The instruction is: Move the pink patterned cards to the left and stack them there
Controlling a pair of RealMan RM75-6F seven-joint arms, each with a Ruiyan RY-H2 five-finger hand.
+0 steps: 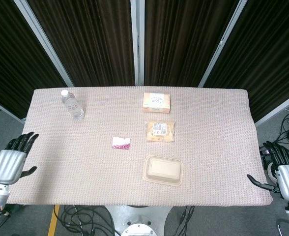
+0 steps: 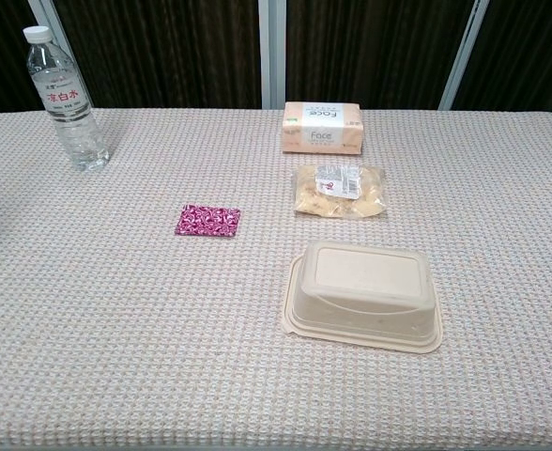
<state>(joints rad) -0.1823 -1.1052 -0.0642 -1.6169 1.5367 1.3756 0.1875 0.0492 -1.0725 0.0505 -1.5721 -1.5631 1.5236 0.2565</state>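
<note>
Presently: flat pink patterned cards [image 2: 207,221], well right of the empty, fingers-apart left hand [image 1: 11,161]; right hand [image 1: 282,169] likewise empty; a low edge pinch would suit.

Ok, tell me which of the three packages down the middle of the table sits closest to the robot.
The beige lidded food container, nearest the front edge. The snack bag lies behind it, and the tissue box is farthest back.

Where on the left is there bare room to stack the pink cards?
Bare cloth runs from the pink cards left to the table edge, below the water bottle. Right of the cards it is crowded: tissue box, snack bag, lidded container.
</note>
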